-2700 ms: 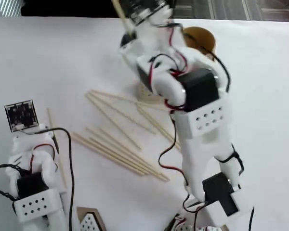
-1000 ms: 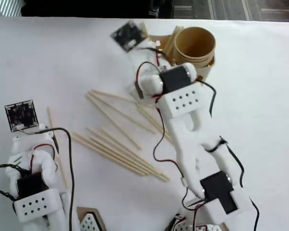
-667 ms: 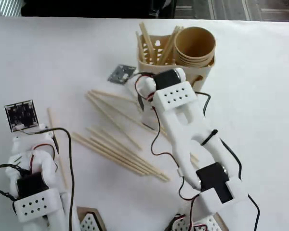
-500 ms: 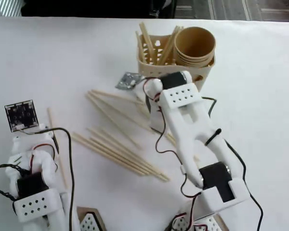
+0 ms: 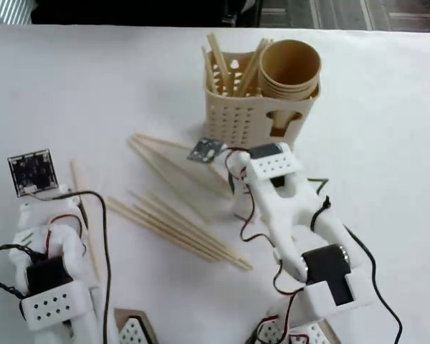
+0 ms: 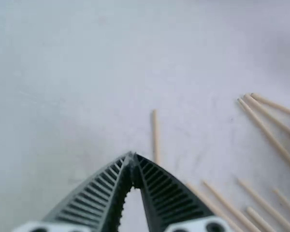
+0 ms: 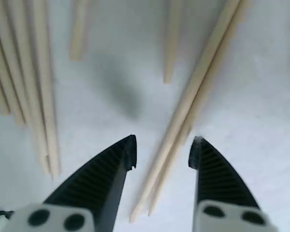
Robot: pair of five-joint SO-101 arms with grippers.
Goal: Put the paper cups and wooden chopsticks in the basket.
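Observation:
A cream perforated basket (image 5: 251,118) stands at the table's far middle with stacked paper cups (image 5: 290,68) and a few chopsticks (image 5: 218,61) upright in it. Several wooden chopsticks (image 5: 175,226) lie spread on the white table in front of it. My right gripper (image 7: 162,154) is open, low over the table, with a pair of chopsticks (image 7: 193,108) running between its fingers; in the high view that arm (image 5: 272,186) sits just in front of the basket. My left gripper (image 6: 134,159) is shut and empty near a single chopstick (image 6: 155,135) at the near left.
The left arm (image 5: 46,272) rests at the near left corner. One chopstick (image 5: 82,211) lies alone beside it. White table (image 5: 387,165) stretches to the right of the basket. Dark floor lies past the far edge.
The right arm has drawn back from above the basket and come down toward the chopsticks in front of it. More chopsticks now stand in the basket. The left arm has kept still.

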